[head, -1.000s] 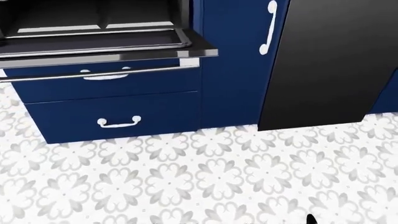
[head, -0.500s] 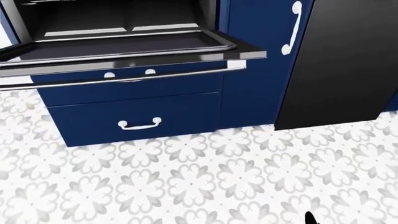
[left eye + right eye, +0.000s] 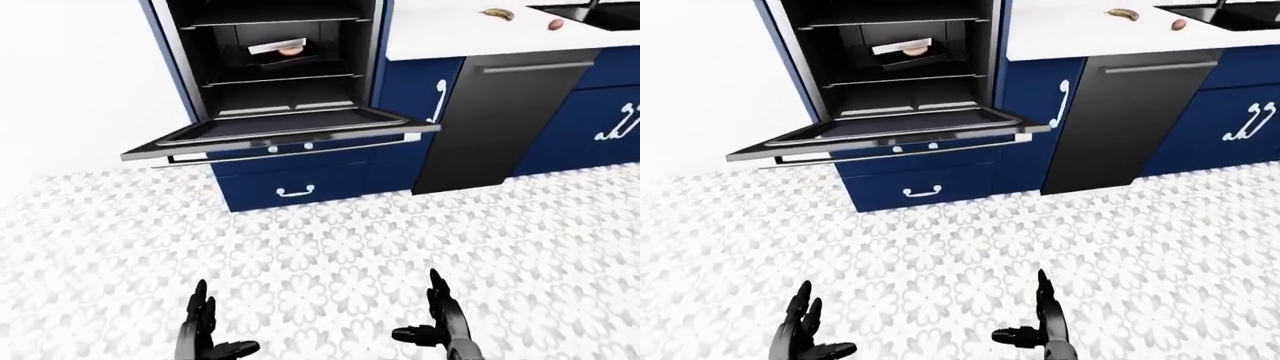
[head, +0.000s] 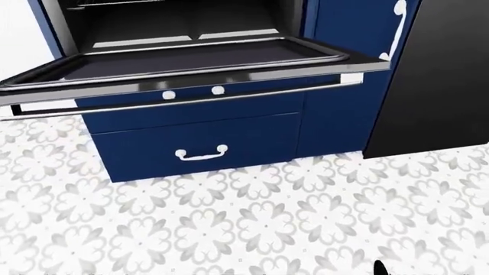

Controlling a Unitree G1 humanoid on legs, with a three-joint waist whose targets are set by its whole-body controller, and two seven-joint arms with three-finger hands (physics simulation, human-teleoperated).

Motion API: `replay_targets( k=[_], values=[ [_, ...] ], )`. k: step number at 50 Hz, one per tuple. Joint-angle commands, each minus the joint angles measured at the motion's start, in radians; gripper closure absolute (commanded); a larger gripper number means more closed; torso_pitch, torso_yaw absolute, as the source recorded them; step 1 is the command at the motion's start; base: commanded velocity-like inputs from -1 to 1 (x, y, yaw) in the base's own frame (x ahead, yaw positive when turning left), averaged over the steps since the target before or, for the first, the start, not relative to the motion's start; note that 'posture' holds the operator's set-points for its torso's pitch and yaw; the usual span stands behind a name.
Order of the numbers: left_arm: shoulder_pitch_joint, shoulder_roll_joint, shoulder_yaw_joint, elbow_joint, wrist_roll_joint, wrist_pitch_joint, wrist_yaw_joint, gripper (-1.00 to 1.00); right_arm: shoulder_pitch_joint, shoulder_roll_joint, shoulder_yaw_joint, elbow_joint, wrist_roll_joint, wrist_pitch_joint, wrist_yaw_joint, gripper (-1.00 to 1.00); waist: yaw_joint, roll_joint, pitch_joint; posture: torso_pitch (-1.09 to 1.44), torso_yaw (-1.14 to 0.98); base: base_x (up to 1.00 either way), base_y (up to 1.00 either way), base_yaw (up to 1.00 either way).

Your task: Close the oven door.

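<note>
The oven door [image 3: 280,133] hangs open, lying flat out from the dark oven cavity [image 3: 275,56], with its steel bar handle [image 3: 290,151] along the near edge. In the head view the door [image 4: 191,66] fills the top. A tray with food [image 3: 285,52] sits on an oven rack. My left hand [image 3: 205,334] and right hand [image 3: 440,326] are low at the bottom of the left-eye view, fingers spread, empty, well short of the door.
A blue drawer with a white handle [image 3: 295,190] sits under the oven. A black dishwasher [image 3: 495,120] stands to the right, with blue cabinets [image 3: 600,105] beyond. A white counter [image 3: 480,30] holds a banana [image 3: 495,13]. A white wall [image 3: 70,82] is at left. The patterned tile floor [image 3: 330,247] lies between.
The head view has shifted: the oven door and drawer now sit further right in the picture, so the camera has moved left.
</note>
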State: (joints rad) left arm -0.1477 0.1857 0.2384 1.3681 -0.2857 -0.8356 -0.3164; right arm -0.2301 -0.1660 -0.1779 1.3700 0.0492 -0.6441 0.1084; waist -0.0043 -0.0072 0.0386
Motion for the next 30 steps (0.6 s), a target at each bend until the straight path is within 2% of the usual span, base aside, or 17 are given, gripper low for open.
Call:
replay_targets(
  k=[1, 5, 6, 7, 8, 9, 12, 16, 18, 19, 20, 21, 22, 23, 25, 30],
  values=[
    [-0.014, 0.008, 0.002, -0.021, -0.002, -0.025, -0.005, -1.00, -0.016, -0.011, -0.003, -0.022, 0.008, -0.028, -0.004, -1.00, -0.002, 0.000, -0.011, 0.00, 0.00, 0.00, 0.38, 0.00],
    [-0.020, 0.010, 0.001, -0.025, -0.006, -0.022, -0.006, -1.00, -0.019, -0.009, -0.003, -0.023, 0.009, -0.026, -0.004, -1.00, -0.005, -0.051, -0.013, 0.00, 0.00, 0.00, 0.38, 0.00],
    [-0.018, 0.010, 0.000, -0.022, -0.005, -0.023, -0.004, -1.00, -0.017, -0.010, -0.002, -0.023, 0.008, -0.027, -0.005, -1.00, -0.007, -0.073, -0.017, 0.00, 0.00, 0.00, 0.38, 0.00],
    [-0.019, 0.009, 0.001, -0.022, -0.005, -0.022, -0.005, -1.00, -0.017, -0.010, -0.002, -0.023, 0.008, -0.027, -0.005, -1.00, -0.011, -0.102, -0.031, 0.00, 0.00, 0.00, 0.39, 0.00],
    [-0.019, 0.010, 0.000, -0.022, -0.005, -0.021, -0.006, -1.00, -0.019, -0.010, -0.001, -0.024, 0.007, -0.026, -0.007, -1.00, -0.022, -0.047, -0.014, 0.00, 0.00, 0.00, 0.38, 0.00],
    [-0.020, 0.011, 0.000, -0.023, -0.006, -0.020, -0.006, -1.00, -0.022, -0.011, -0.003, -0.025, 0.010, -0.024, -0.005, -1.00, -0.014, -0.065, -0.022, 0.00, 0.00, 0.00, 0.38, 0.00],
    [-0.019, 0.010, 0.001, -0.021, -0.007, -0.021, -0.006, -1.00, -0.020, -0.013, -0.003, -0.025, 0.011, -0.025, -0.004, -1.00, -0.015, -0.057, -0.031, 0.00, 0.00, 0.00, 0.38, 0.00],
    [-0.016, 0.010, 0.002, -0.020, -0.008, -0.023, -0.010, -1.00, -0.020, -0.012, -0.002, -0.024, 0.011, -0.026, -0.005, -1.00, -0.014, -0.005, -0.015, 0.00, 0.00, 0.00, 0.38, 0.00],
    [-0.014, 0.012, 0.005, -0.018, -0.010, -0.024, -0.013, -1.00, -0.020, -0.014, -0.003, -0.024, 0.012, -0.026, -0.003, -1.00, -0.013, 0.041, -0.017, 0.00, 0.00, 0.00, 0.38, 0.00],
    [-0.013, 0.013, 0.005, -0.018, -0.010, -0.024, -0.013, -1.00, -0.018, -0.014, -0.003, -0.024, 0.012, -0.027, -0.004, -1.00, -0.012, 0.077, -0.025, 0.00, 0.00, 0.00, 0.38, 0.00],
    [-0.013, 0.013, 0.006, -0.018, -0.010, -0.024, -0.012, -1.00, -0.018, -0.014, -0.003, -0.024, 0.012, -0.027, -0.005, -1.00, -0.005, 0.128, -0.039, 0.00, 0.00, 0.00, 0.38, 0.00],
    [-0.013, 0.013, 0.006, -0.018, -0.011, -0.025, -0.013, -1.00, -0.018, -0.014, -0.003, -0.024, 0.012, -0.027, -0.005, -1.00, 0.000, 0.073, -0.028, 0.00, 0.00, 0.00, 0.38, 0.00],
    [-0.012, 0.013, 0.006, -0.018, -0.009, -0.026, -0.012, -1.00, -0.017, -0.013, -0.002, -0.023, 0.011, -0.028, -0.005, -1.00, 0.000, 0.077, -0.023, 0.00, 0.00, 0.00, 0.38, 0.00],
    [-0.012, 0.013, 0.005, -0.017, -0.009, -0.025, -0.012, -1.00, -0.016, -0.012, -0.002, -0.023, 0.011, -0.029, -0.005, -1.00, 0.006, 0.070, -0.021, 0.00, 0.00, 0.00, 0.38, 0.00],
    [-0.013, 0.012, 0.005, -0.018, -0.008, -0.025, -0.012, -1.00, -0.017, -0.013, -0.003, -0.023, 0.011, -0.028, -0.005, -1.00, 0.005, 0.050, -0.024, 0.00, 0.00, 0.00, 0.38, 0.00],
    [-0.013, 0.012, 0.005, -0.020, -0.008, -0.025, -0.011, -1.00, -0.017, -0.013, -0.004, -0.022, 0.011, -0.027, -0.005, -1.00, -0.002, 0.000, -0.011, 0.00, 0.00, 0.00, 0.38, 0.00]
  ],
)
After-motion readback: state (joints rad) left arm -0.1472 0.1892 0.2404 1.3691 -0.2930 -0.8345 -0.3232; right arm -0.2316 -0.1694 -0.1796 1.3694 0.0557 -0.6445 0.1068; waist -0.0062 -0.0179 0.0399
